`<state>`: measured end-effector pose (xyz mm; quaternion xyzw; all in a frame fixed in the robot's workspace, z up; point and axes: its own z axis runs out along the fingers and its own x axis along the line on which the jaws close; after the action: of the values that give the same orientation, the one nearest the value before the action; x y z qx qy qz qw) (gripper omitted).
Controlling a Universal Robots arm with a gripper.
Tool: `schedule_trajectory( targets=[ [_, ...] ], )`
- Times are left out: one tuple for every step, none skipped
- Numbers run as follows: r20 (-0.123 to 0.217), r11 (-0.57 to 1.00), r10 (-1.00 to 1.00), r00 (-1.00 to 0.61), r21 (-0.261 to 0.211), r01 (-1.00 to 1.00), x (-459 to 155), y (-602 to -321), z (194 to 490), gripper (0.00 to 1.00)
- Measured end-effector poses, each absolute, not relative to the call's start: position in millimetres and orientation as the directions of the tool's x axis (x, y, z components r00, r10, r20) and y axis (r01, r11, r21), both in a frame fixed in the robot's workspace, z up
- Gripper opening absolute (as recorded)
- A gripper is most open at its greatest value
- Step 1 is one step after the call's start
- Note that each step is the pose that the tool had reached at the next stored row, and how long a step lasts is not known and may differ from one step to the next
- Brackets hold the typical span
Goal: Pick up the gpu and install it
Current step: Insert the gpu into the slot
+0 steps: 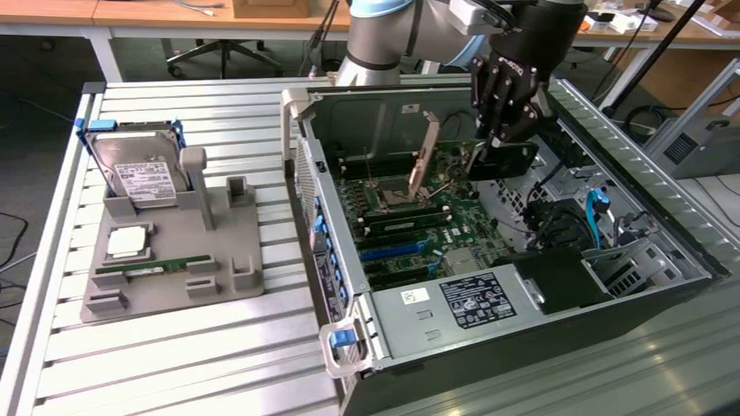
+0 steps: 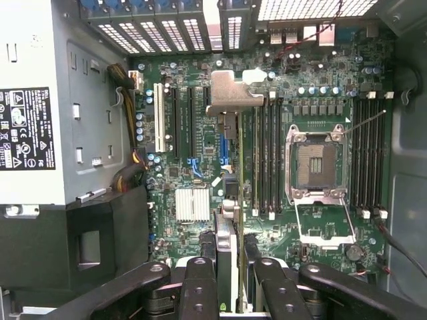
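Observation:
My gripper (image 1: 486,158) reaches down into the open computer case (image 1: 335,260) and is shut on the gpu (image 1: 425,156), a thin black card held on edge above the motherboard (image 1: 463,217). In the wrist view the gpu (image 2: 230,200) appears edge-on, running from its silver bracket (image 2: 233,90) near the case's rear slots back to my gripper (image 2: 232,283), whose black fingers (image 2: 200,280) clamp it on both sides. The card hangs over the expansion slots (image 2: 190,123), beside the memory slots (image 2: 267,153). I cannot tell whether its edge touches a slot.
The open CPU socket (image 2: 317,167) lies beyond the memory slots, and the power supply (image 1: 474,299) fills the case's near end. To the exterior view's left, a grey fixture (image 1: 231,251) holds a hard drive (image 1: 139,173), a CPU (image 1: 127,243) and a green RAM stick (image 1: 156,267).

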<state>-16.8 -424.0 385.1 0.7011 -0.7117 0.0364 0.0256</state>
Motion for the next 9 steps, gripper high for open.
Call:
schedule_trajectory(
  targets=[
    [0.089,0.014,-0.996,-0.016,-0.016,-1.000,-16.8,-424.1,385.0,0.27],
    [0.090,0.014,-0.996,-0.016,-0.016,-1.000,-16.9,-424.2,384.8,0.27],
    [0.090,0.014,-0.996,-0.016,-0.016,-1.000,-16.9,-424.2,384.7,0.27],
    [0.091,0.014,-0.996,-0.016,-0.016,-1.000,-16.8,-424.2,384.5,0.27],
    [0.092,0.014,-0.996,-0.016,-0.016,-1.000,-16.8,-424.2,384.4,0.27],
    [0.093,0.014,-0.996,-0.016,-0.016,-1.000,-16.9,-424.2,384.3,0.27],
    [0.094,0.014,-0.995,-0.016,-0.016,-1.000,-16.9,-424.3,384.1,0.27],
    [0.095,0.014,-0.995,-0.016,-0.016,-1.000,-16.9,-424.3,384.1,0.27],
    [0.096,0.014,-0.995,-0.016,-0.016,-1.000,-16.9,-424.3,384.0,0.27]
  ],
)
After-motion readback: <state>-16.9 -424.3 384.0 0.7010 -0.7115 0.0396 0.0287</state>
